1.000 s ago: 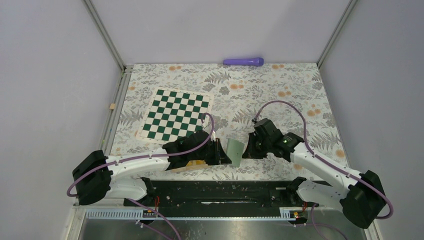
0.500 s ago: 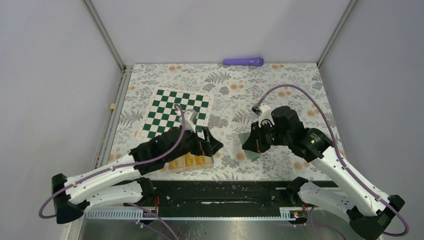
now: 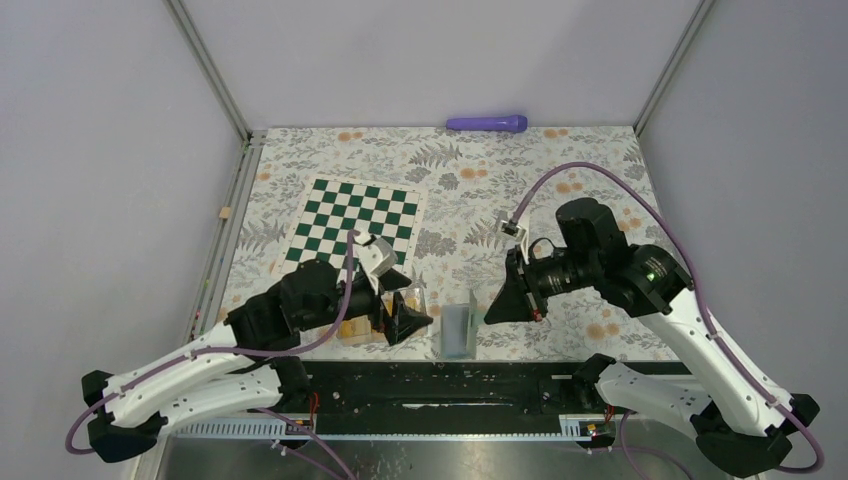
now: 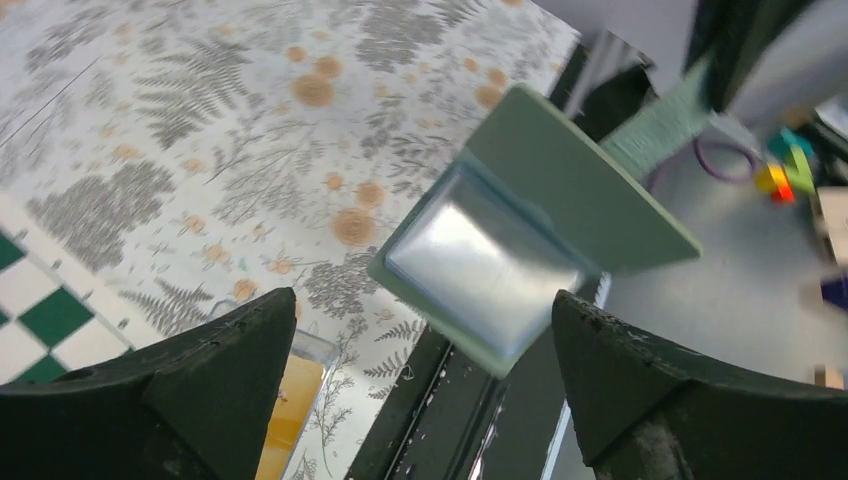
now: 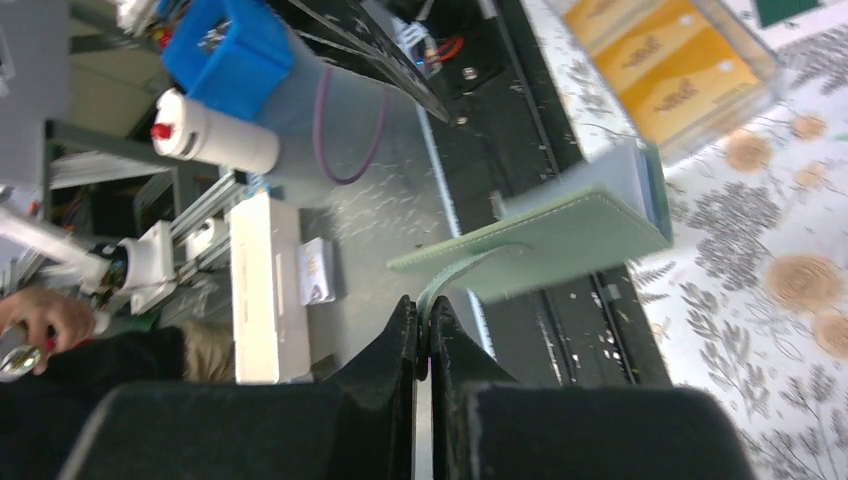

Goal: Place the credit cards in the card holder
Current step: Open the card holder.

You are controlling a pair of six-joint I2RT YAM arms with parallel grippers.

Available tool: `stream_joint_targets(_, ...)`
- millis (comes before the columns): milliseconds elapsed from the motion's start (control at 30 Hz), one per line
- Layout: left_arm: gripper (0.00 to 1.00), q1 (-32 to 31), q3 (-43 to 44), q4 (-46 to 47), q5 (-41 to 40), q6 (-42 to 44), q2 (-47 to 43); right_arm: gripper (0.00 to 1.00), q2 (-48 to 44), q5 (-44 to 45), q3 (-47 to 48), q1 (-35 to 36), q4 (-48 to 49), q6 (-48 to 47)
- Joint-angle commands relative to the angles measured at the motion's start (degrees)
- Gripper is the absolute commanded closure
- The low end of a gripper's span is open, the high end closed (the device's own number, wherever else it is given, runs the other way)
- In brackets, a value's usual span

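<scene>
Right pincer (image 5: 424, 305): clenched. Its two fingers are pressed together on the narrow green strap (image 5: 452, 283) of the card holder (image 3: 460, 330), and no other part of the holder is gripped.

Card holder: it hangs from that strap at the near edge of the table (image 3: 560, 200), over the border between the floral cover and the black rail (image 3: 520, 378), and it sits between the two pincers. It is partly open. The left wrist view shows one sage-green cover swung back and the pale blue inside facing the camera (the inside reads as a plain glossy face). Its lower edge does not touch the table.

Left pincer (image 4: 422, 300): released, with the fingers spread wide and gripping nothing. The card holder appears in the gap between them, apart from both fingers. From above, this pincer sits over the right end of the clear box (image 4: 312, 345).

Clear box: it stands on the table near the front edge, just left of the card holder and apart from it. It contains the credit cards (image 5: 680, 70), orange-yellow, lying flat side by side. At least two faces with small print can be seen through the open top. Their exact count cannot be told, since the left pincer covers part of the box from above.

Other items on the table: a green-and-white chessboard (image 3: 352, 228) lies behind the box, well apart from the card holder. A purple cylinder (image 3: 487, 123) rests against the far edge.
</scene>
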Motion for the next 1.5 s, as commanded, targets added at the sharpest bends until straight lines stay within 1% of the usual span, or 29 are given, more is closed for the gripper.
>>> stream_joint_targets(0, 0.03, 0.1, 3.3, 2.3, 17.4, 14.0, 0.2, 1.0, 0.3, -12.5, 3.0, -0.2, -1.1, -1.6)
stream_joint_targets(167, 0.06, 0.0, 3.4, 8.2, 28.5, 20.1, 4.6, 1.0, 2.0, -17.4, 2.9, -0.1, -1.0, -0.4)
stream_joint_targets(333, 0.09, 0.0, 3.5, 17.6, 36.0, 21.1, 11.5, 1.0, 1.6, -19.7, 1.8, -0.2, 1.8, 1.8)
stream_joint_targets(433, 0.09, -0.3, 3.5, 24.9, 37.7, 20.9, 14.9, 1.0, 0.7, -21.0, 0.2, -0.2, 5.2, 4.4)
stream_joint_targets(600, 0.03, -1.7, 3.4, 33.9, 39.2, 23.2, 18.2, 1.0, -0.2, -22.4, -1.7, -0.2, 9.4, 8.0)
stream_joint_targets(733, 0.02, -3.4, 4.3, 37.0, 41.0, 24.1, 20.9, 1.0, -0.5, -22.7, -2.8, -0.2, 11.3, 9.2)
stream_joint_targets(833, 0.06, -4.8, 4.9, 37.0, 41.8, 24.7, 22.0, 1.0, -0.8, -22.4, -3.1, -0.2, 12.1, 9.6)
stream_joint_targets(867, 0.1, -5.1, 4.8, 36.9, 42.4, 24.8, 22.1, 1.0, -0.8, -22.2, -3.2, -0.1, 12.1, 9.6)
stream_joint_targets(933, 0.22, -5.4, 4.8, 35.9, 43.2, 25.1, 22.3, 1.0, -0.9, -21.6, -3.1, -0.1, 12.1, 9.6)
stream_joint_targets(1000, 0.39, -5.6, 4.8, 33.8, 43.5, 25.7, 22.0, 1.0, -1.2, -20.5, -2.9, -0.2, 12.1, 9.5)
stream_joint_targets(1033, 0.53, -5.6, 4.7, 32.7, 43.5, 26.2, 21.7, 1.0, -1.3, -19.8, -2.8, -0.1, 12.1, 9.5)
stream_joint_targets(1067, 0.64, -5.6, 4.5, 31.9, 43.2, 26.4, 21.3, 1.0, -1.5, -19.2, -2.8, -0.2, 12.2, 9.5)
stream_joint_targets(1133, 0.82, -5.6, 4.2, 30.2, 41.9, 26.6, 20.4, 1.0, -1.5, -17.8, -2.6, -0.2, 12.0, 9.5)
stream_joint_targets(1167, 0.9, -5.6, 4.2, 29.3, 41.3, 26.8, 19.9, 1.0, -1.6, -17.3, -2.7, -0.2, 12.1, 9.5)
stream_joint_targets(1233, 1.0, -5.6, 4.0, 26.8, 39.9, 27.4, 18.6, 1.0, -1.5, -16.0, -2.8, -0.2, 12.0, 9.7)
stream_joint_targets(1300, 1.0, -5.6, 3.8, 25.2, 37.7, 27.6, 17.2, 1.0, -1.4, -14.5, -3.0, -0.2, 12.0, 9.7)
stream_joint_targets(1333, 1.0, -5.6, 3.5, 24.8, 36.3, 27.4, 16.5, 0.94, -1.4, -13.3, -3.0, -0.1, 11.8, 9.6)
stream_joint_targets(1400, 1.0, -5.6, 2.9, 24.4, 32.9, 26.3, 14.5, 0.66, -1.6, -9.5, -2.7, -0.2, 10.1, 8.4)
stream_joint_targets(1467, 1.0, -5.5, 2.3, 23.6, 29.1, 24.3, 12.8, 0.45, -2.6, -4.6, -2.4, -0.2, 8.1, 6.8)
